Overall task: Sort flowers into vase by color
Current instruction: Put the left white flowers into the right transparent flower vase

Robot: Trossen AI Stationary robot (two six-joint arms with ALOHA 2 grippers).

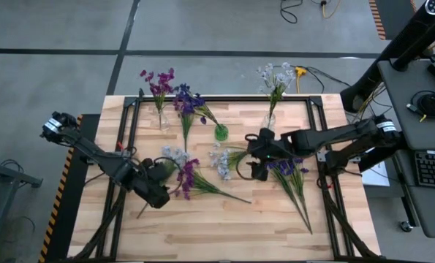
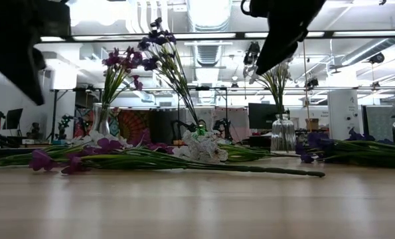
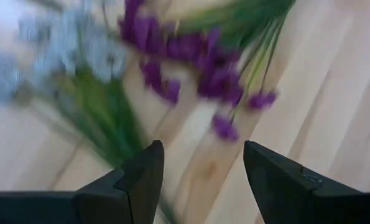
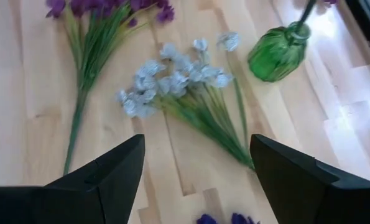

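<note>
My left hand (image 3: 197, 180) hangs released, its dark fingers (image 3: 141, 177) spread just above the magenta-purple sprig with long green stems (image 3: 197, 62) lying on the pale wooden desk (image 3: 334, 93), so I judge I am mid-reach and must next descend and clench a stem. My right hand (image 4: 194, 180), likewise spread, hovers over the pale white-blue sprig (image 4: 172, 78) near the green glass vase (image 4: 277, 53). The high and low views show the clear glass vase (image 2: 283, 136) upright.

Your left wrist view is smeared: the pale sprigs (image 3: 60, 56) and magenta sprigs (image 3: 197, 62) lose their outlines. In the low view, both arms are cut off at the top edge. The stem in the green vase (image 4: 278, 53) is cut off at the right wrist picture's edge.
</note>
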